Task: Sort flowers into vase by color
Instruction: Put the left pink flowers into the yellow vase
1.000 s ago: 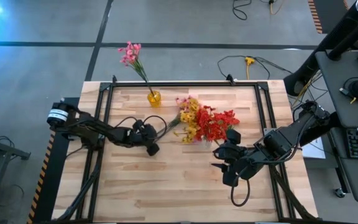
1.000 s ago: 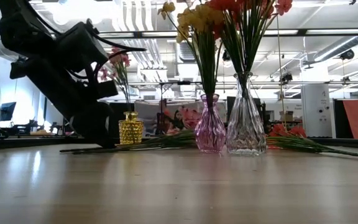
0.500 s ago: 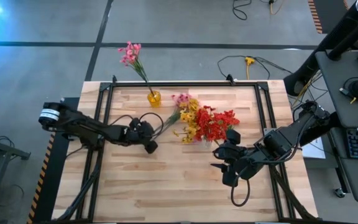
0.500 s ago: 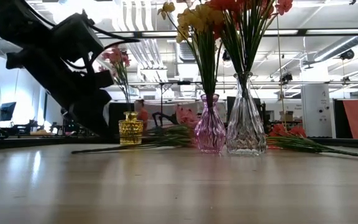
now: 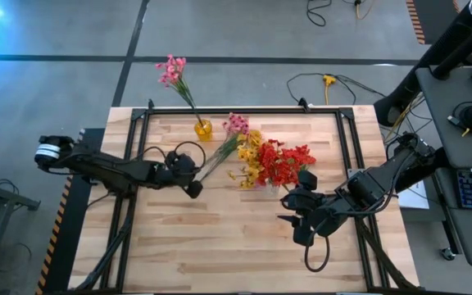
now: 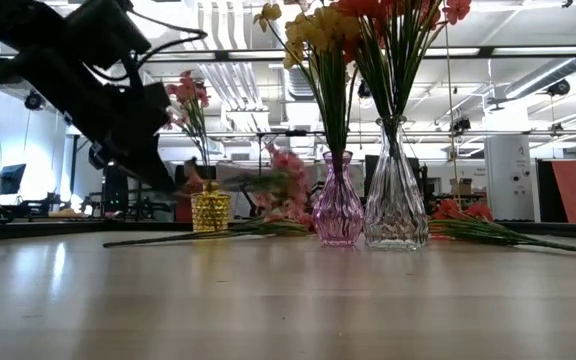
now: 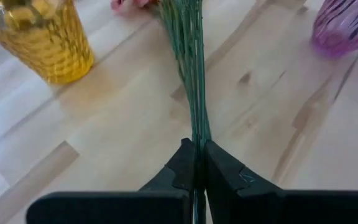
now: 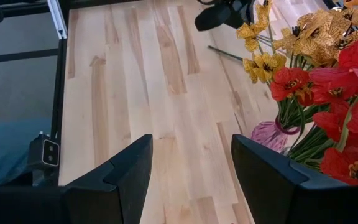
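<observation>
Since a second ago the left arm has drawn back toward the table's left edge, and the pink flowers [image 5: 236, 124] it grips have risen off the wood. From above, the left gripper [image 5: 193, 188] is clamped on their stem ends, the spray slanting up and right toward the yellow vase [image 5: 203, 129], which already holds a pink spray [image 5: 171, 70]; the yellow flowers [image 5: 248, 156] and red flowers [image 5: 287, 163] stand bunched just right of it, hiding their vases. The right gripper [image 5: 288, 210] waits near the table's right side, fingers apart and holding nothing. At table height, the pink blossoms [image 6: 283, 185] hang blurred between the yellow vase [image 6: 209, 211] and the purple vase [image 6: 338, 214], with the clear vase [image 6: 395, 213] beside it; loose stems [image 6: 488, 232] lie behind. The left wrist view shows green stems [image 7: 188, 56] pinched between closed fingers, blossoms cut off. The right wrist view shows spread fingers [image 8: 114, 177] over bare wood.
</observation>
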